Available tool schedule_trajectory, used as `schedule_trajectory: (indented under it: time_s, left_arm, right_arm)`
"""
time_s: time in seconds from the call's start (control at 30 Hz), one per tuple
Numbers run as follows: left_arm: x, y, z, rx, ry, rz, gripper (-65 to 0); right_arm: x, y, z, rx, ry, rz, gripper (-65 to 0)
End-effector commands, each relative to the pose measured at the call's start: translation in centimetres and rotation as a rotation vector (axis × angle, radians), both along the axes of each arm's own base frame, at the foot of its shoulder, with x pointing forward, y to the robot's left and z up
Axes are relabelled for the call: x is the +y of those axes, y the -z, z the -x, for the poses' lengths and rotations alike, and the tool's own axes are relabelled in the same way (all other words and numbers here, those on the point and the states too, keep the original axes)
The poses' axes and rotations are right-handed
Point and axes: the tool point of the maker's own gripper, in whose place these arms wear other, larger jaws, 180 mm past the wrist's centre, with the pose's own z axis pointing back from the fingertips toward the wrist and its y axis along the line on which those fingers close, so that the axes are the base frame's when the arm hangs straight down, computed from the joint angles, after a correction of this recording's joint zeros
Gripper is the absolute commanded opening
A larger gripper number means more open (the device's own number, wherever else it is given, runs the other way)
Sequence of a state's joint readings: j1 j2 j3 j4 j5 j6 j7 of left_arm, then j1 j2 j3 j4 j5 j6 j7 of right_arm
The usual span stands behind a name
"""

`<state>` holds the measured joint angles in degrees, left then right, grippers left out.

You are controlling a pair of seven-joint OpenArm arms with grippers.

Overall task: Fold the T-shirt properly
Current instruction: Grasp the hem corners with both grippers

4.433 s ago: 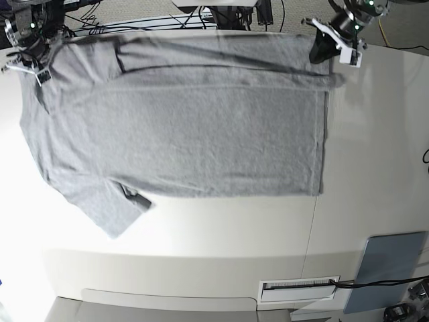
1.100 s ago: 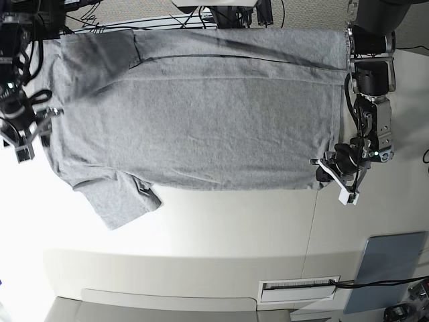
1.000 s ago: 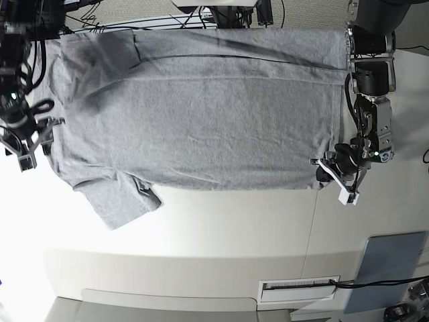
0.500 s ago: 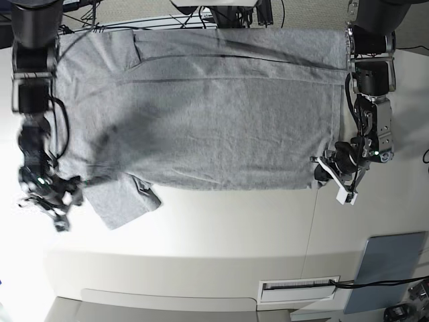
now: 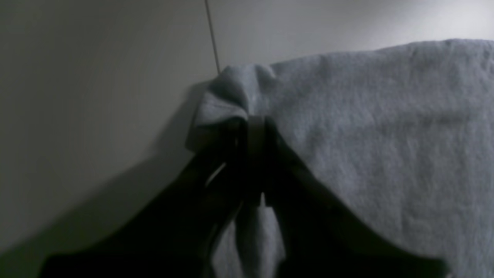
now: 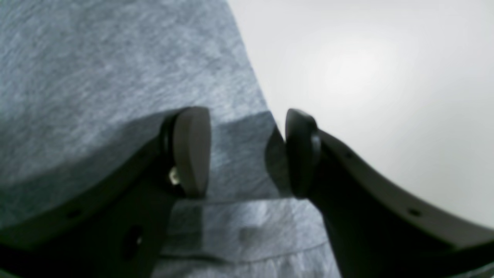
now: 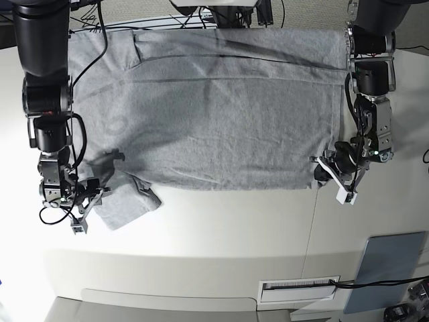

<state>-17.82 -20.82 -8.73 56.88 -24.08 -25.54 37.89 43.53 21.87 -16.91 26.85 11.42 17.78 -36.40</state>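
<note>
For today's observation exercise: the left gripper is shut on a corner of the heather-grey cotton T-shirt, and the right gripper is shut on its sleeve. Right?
Partly. The right gripper is open over the sleeve of the heather-grey cotton T-shirt, as the right wrist view shows. The left gripper does pinch a corner.

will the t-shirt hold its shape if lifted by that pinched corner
Probably not: the T-shirt already bunches where the left claw pinches its corner, so it looks floppy. Lying flat and thin, it likely drapes and drags rather than lifting as one sheet.
</note>
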Motion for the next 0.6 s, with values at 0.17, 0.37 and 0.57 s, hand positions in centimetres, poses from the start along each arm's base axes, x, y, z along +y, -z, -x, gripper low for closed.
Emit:
schedule_trajectory:
  time_s: [0.17,0.37,0.57]
  left_arm:
    - [0.6,-0.8,-0.6,-0.013,0.002,-0.021,-65.0]
    - [0.6,-0.8,-0.6,-0.012,0.002,-0.021,-65.0]
    - [0.7,-1.2,-1.0,-0.040,-0.005,-0.016,-65.0]
  right_arm:
    - [-1.1,1.1,1.6,0.084,0.036,-0.001,-46.3]
    - [-1.0,0.9,1.2,0.060,0.024,-0.005,-65.0]
    - [-1.4,-0.5,-0.4,-0.018,0.030,0.024,-65.0]
